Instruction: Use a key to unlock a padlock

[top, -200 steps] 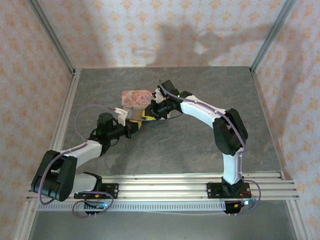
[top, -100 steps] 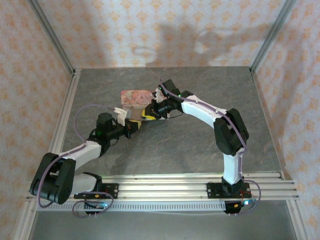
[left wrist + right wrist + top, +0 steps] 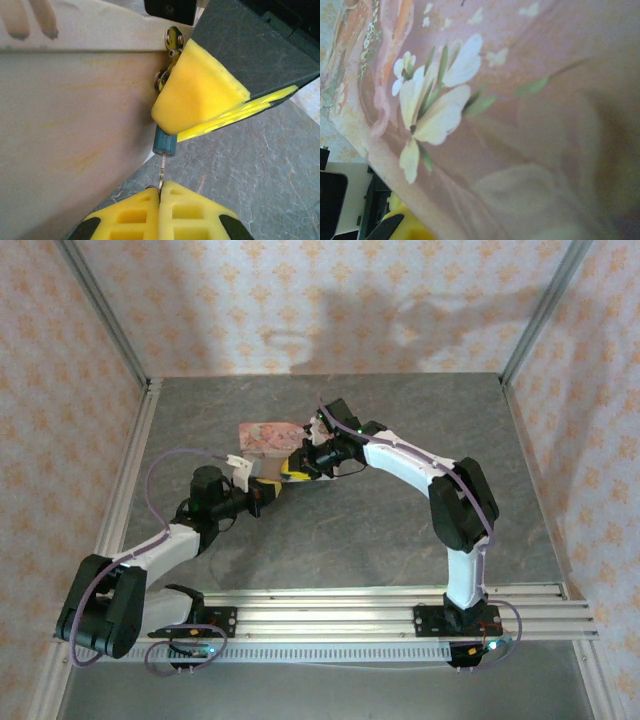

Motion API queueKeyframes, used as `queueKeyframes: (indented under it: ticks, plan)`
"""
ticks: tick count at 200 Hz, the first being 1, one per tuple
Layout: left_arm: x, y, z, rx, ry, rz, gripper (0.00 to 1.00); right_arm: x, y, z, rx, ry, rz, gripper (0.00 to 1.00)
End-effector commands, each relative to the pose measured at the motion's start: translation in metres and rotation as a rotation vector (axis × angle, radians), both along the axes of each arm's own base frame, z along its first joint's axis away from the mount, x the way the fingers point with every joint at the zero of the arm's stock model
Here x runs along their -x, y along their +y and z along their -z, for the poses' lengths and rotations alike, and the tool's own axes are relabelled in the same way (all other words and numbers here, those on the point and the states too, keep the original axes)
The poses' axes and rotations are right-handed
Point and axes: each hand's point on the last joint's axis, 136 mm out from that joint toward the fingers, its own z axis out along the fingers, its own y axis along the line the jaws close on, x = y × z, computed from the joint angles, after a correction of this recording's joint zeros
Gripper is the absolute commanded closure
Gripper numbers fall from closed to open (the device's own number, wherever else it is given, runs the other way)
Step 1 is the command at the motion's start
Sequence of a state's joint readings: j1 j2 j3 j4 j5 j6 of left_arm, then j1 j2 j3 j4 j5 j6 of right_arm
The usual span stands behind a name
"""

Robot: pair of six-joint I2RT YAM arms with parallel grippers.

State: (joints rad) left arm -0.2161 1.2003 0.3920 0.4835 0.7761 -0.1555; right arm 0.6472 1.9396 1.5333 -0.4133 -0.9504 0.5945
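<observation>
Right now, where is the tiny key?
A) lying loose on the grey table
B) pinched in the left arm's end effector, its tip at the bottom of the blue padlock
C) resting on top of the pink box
B: in the left wrist view the key runs from the closed yellow tips of the left end effector straight up to the underside of the padlock.

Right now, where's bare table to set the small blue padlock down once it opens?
Bare grey tabletop lies right of the right arm, to the side rail, and mid-table before the aluminium base rails. Crowded: left gripper and right gripper meet at the pink flower-printed tin box.
</observation>
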Motion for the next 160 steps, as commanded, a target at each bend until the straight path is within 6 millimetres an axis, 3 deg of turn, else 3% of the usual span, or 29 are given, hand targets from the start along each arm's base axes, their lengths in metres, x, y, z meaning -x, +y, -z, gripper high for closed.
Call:
queueKeyframes:
  ticks: [1, 100, 127, 160]
  plan:
    - [-0.013, -0.005, -0.02, 0.015, -0.074, 0.005, 1.0, 0.018, 0.008, -0.037, -0.1, -0.005, -0.067, 1.0]
    - [-0.025, -0.014, -0.03, 0.1, -0.064, -0.004, 1.0, 0.018, 0.011, -0.011, -0.065, 0.018, -0.044, 1.0]
    - [-0.026, -0.018, -0.013, 0.052, -0.013, -0.044, 1.0, 0.011, 0.013, 0.005, -0.048, 0.025, 0.008, 1.0]
    - [-0.021, -0.015, 0.022, 0.002, 0.081, -0.112, 1.0, 0.003, 0.016, 0.028, -0.033, 0.038, 0.072, 1.0]
